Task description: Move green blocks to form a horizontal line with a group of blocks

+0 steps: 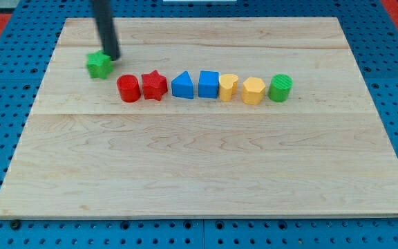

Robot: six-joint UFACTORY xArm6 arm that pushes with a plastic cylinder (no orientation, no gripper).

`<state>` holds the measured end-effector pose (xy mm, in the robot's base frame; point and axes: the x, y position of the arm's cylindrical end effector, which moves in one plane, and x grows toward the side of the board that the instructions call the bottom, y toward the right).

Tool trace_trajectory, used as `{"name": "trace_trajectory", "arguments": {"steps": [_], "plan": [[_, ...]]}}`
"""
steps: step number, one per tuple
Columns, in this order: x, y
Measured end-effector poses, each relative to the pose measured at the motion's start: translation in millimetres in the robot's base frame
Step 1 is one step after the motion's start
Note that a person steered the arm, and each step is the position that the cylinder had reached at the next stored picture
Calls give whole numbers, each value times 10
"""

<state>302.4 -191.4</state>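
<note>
**Green star off the row, rod tip against it**

A pale wooden tabletop [206,166] lies on a blue pegboard [5,138], with a strip of red showing at the view's top corners. The near half of the tabletop, toward the view's bottom, carries nothing but wood grain.

Farther back, a row of seven blocks runs across the middle from the view's left to its right: a red cylinder [128,88], a red star [154,85], a blue triangular block [182,86], a blue cube [209,84], a yellow heart-like block [228,87], a yellow hexagonal block [253,90] and a green cylinder [280,88]. Neighbours sit touching or just beside one another, and the green cylinder closes the row at its 3 o'clock end.

Beyond the row, at about 10 o'clock from the red cylinder and near it but apart, sits a green star-like block [99,65]. It lies farther back than the line of the others.

My tip [113,58] is at the green star's 2 o'clock edge, touching or just beside it; the dark rod rises out of the view's top. The tool is a plain rod with no jaws, so it grips nothing.
</note>
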Motion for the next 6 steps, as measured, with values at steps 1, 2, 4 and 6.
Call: {"name": "trace_trajectory", "arguments": {"steps": [1,2,4,6], "plan": [[-413,-109],[-294,-264],[546,229],[7,47]]}}
